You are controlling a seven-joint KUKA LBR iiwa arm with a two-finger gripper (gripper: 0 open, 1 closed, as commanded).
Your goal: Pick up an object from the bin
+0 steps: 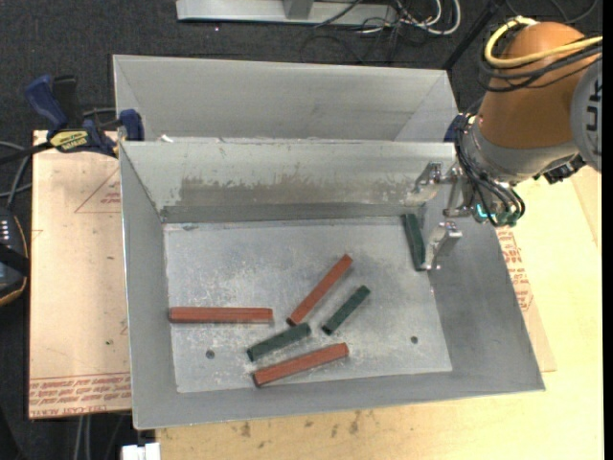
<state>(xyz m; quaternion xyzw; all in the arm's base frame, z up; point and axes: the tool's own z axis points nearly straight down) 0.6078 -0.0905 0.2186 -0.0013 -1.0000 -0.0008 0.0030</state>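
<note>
My gripper (428, 226) hangs over the bin's right back corner, its two metal fingers standing apart and open. A dark green bar (414, 241) lies lengthwise just left of the nearer fingertip (433, 260), close against it. Whether the finger touches the bar I cannot tell, and it is not clamped between the fingers. The closest other pieces are a dark green bar (346, 310) and a red-brown bar (321, 288), both to the lower left on the bin floor.
More bars lie toward the bin's front: a red-brown one (220, 314) at the left, a dark green one (279, 342) and a red-brown one (300, 363) near the front wall. The arm with its orange cover comes in from the right.
</note>
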